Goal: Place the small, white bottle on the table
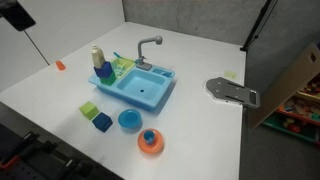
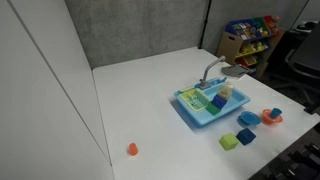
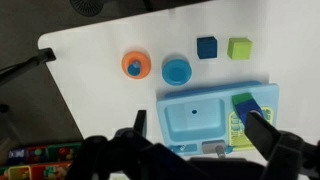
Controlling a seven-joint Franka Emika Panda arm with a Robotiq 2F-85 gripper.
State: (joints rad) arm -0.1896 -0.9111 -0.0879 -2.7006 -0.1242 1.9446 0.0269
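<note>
The small cream-white bottle (image 1: 96,57) stands upright in the rack side of the blue toy sink (image 1: 143,90), on a blue block; it also shows in an exterior view (image 2: 226,91). The sink rests on the white table (image 1: 200,55). In the wrist view my gripper (image 3: 200,130) is open and empty, high above the sink (image 3: 195,115), with its fingers to either side. The right finger covers the rack end, so the bottle is hidden in that view. The gripper shows in part at the top left corner of the first exterior view.
A grey toy faucet (image 1: 148,45) stands at the sink's back. A green cube (image 1: 89,109), blue cube (image 1: 102,122), blue cup (image 1: 129,120) and orange toy (image 1: 150,141) lie in front of the sink. A small orange piece (image 1: 60,65) and a grey plate (image 1: 232,92) lie apart.
</note>
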